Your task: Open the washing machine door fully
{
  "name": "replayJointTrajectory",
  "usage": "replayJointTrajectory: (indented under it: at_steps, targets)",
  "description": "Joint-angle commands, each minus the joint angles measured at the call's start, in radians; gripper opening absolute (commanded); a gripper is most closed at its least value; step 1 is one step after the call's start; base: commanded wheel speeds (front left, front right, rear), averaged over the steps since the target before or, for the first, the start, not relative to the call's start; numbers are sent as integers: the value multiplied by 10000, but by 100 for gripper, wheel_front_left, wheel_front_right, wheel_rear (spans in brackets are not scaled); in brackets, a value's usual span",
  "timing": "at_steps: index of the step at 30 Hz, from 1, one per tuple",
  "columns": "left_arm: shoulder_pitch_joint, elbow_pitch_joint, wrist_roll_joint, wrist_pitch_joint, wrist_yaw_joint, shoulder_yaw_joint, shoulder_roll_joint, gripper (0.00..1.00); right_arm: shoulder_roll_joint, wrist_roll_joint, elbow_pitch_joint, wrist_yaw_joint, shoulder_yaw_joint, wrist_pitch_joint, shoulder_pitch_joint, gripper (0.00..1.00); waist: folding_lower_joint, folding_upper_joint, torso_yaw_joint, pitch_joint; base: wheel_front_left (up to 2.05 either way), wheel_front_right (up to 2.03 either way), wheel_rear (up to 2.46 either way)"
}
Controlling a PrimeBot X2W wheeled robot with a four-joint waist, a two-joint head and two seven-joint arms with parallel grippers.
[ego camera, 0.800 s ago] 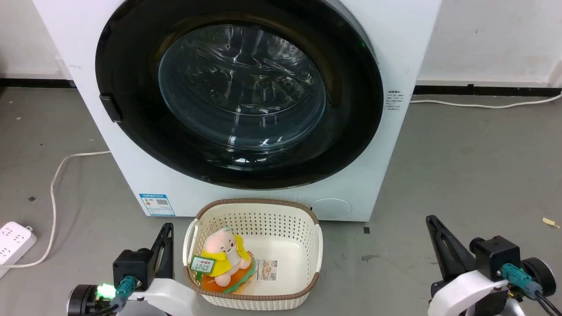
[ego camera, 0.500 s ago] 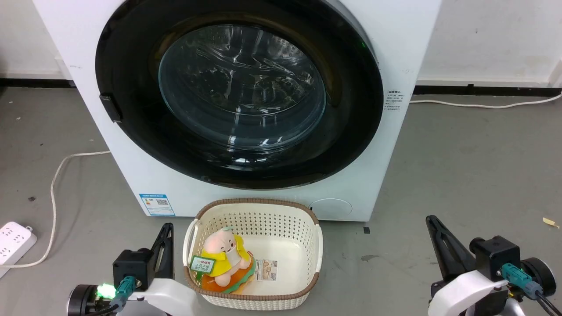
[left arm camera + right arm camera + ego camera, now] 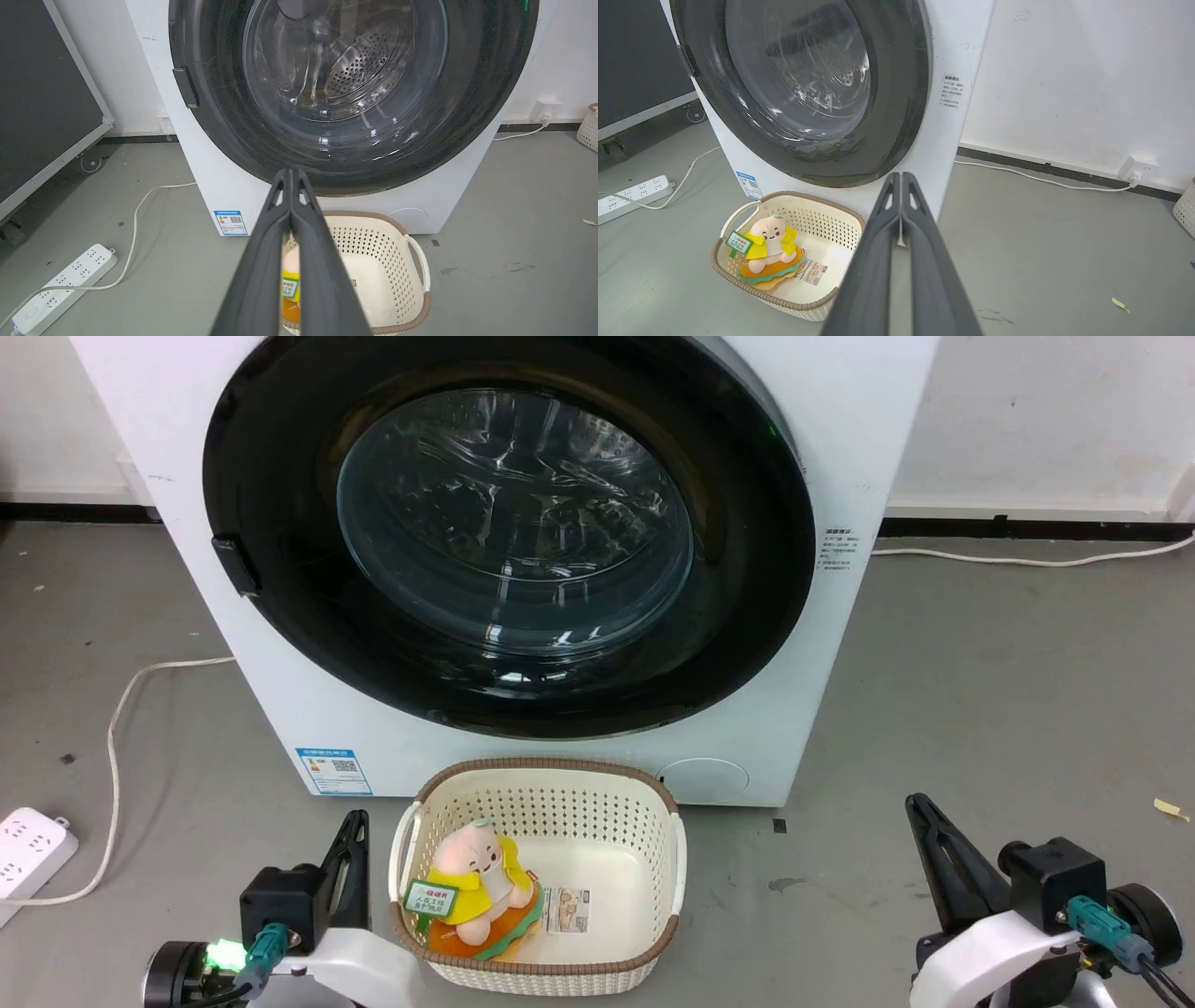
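The washing machine door is a round glossy black disc with a clear glass bowl, lying flush and closed against the white machine. A small dark handle sits on the door's left edge. My left gripper is low on the floor side, left of the basket, with its fingers pressed together and empty. My right gripper is at the lower right, also shut and empty. Both are well short of the door. In the wrist views the door stands ahead of the shut left gripper and right gripper.
A cream perforated basket stands on the floor right below the door, holding a plush toy. A white power strip and its cable lie at the left. Another cable runs along the right wall.
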Motion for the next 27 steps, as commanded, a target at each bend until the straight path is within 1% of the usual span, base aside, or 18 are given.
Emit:
replayJointTrajectory:
  at_steps: [1, 9, 10, 27]
  targets:
    - [-148, -37, 28, 3, 20, -16, 12, 0, 43, -76, -45, -7, -20, 5, 73, 0, 0, 0, 0, 0, 0, 0, 0]
    - [-148, -37, 28, 3, 20, -16, 12, 0, 43, -76, -45, -7, -20, 5, 73, 0, 0, 0, 0, 0, 0, 0, 0]
    - [3, 0, 0, -2, 0, 1, 0, 100, -2, 6, 2, 0, 2, -2, 0, 100, 0, 0, 0, 0, 0, 0, 0]
    - [-11, -14, 24, -275, 98, -196, 13, 100, 3, 209, -33, -1, -69, -275, -17, 100, 0, 0, 15, 75, 0, 0, 0]
